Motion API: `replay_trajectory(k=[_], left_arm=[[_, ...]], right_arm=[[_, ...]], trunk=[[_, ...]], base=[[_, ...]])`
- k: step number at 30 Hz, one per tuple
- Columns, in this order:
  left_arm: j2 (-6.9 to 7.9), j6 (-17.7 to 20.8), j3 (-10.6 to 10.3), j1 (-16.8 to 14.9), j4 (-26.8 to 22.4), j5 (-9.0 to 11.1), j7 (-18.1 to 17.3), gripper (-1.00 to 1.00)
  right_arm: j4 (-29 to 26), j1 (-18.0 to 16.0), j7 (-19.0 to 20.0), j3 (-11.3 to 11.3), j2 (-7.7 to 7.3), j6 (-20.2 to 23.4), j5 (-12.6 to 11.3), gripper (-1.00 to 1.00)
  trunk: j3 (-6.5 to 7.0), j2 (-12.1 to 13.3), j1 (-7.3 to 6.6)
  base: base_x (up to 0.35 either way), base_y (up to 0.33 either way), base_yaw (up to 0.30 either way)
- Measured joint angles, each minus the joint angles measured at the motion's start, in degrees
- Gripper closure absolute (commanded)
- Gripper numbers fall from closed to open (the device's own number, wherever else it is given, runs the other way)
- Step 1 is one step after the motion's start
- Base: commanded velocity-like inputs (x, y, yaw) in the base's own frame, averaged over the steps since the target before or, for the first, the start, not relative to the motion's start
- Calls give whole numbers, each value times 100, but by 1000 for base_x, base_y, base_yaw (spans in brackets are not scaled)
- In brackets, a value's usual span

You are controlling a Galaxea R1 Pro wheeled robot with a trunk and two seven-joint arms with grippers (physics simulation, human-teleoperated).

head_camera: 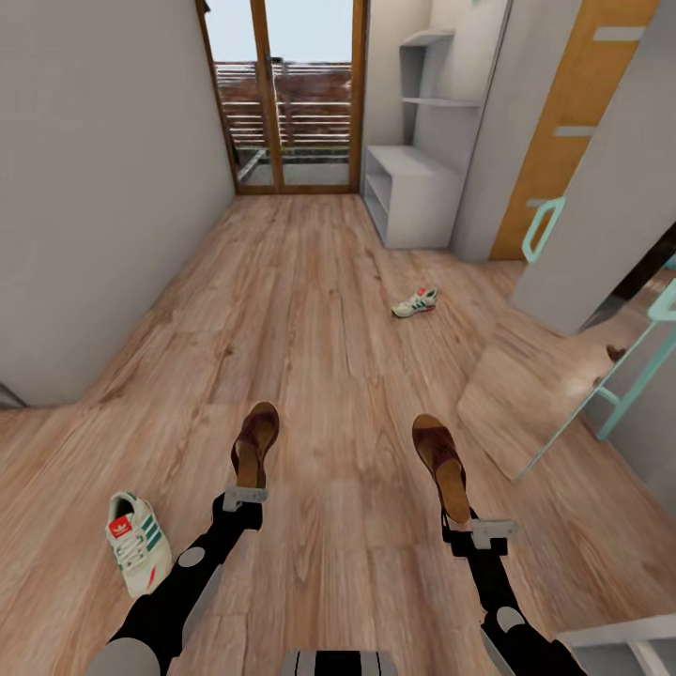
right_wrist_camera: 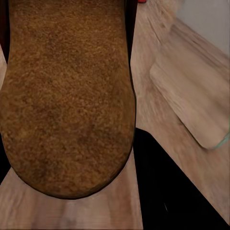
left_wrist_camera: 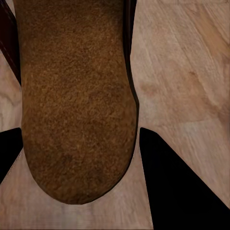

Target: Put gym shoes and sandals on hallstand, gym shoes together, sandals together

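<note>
Each arm holds a brown sandal above the corridor floor [head_camera: 310, 310]. My left gripper [head_camera: 245, 495] is shut on the heel of one sandal [head_camera: 255, 441], whose tan footbed [left_wrist_camera: 76, 105] crowds the left wrist view between the dark fingers [left_wrist_camera: 177, 182]. My right gripper [head_camera: 479, 531] is shut on the other sandal [head_camera: 441, 460], its footbed [right_wrist_camera: 67, 96] close up in the right wrist view. One gym shoe [head_camera: 138, 542] lies on the floor by my left arm. The other gym shoe [head_camera: 415, 302] lies further ahead to the right. The white hallstand [head_camera: 410, 192] stands at the far right.
A glass door with a wooden frame [head_camera: 286, 94] closes the corridor's far end. A grey wall [head_camera: 103, 188] runs along the left. At the right stand an orange door [head_camera: 573, 122] and a mirror with a mint frame [head_camera: 601, 376] leaning near the floor.
</note>
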Motion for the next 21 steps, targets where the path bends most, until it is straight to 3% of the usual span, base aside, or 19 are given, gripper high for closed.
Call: replay_trajectory(k=[21], left_arm=[[0,0,-5,0,0,0,-5,100]], right_arm=[[12,0,0,0,0,0,-1,100]], trunk=[[0,0,0]], base=[[350,-5,0]])
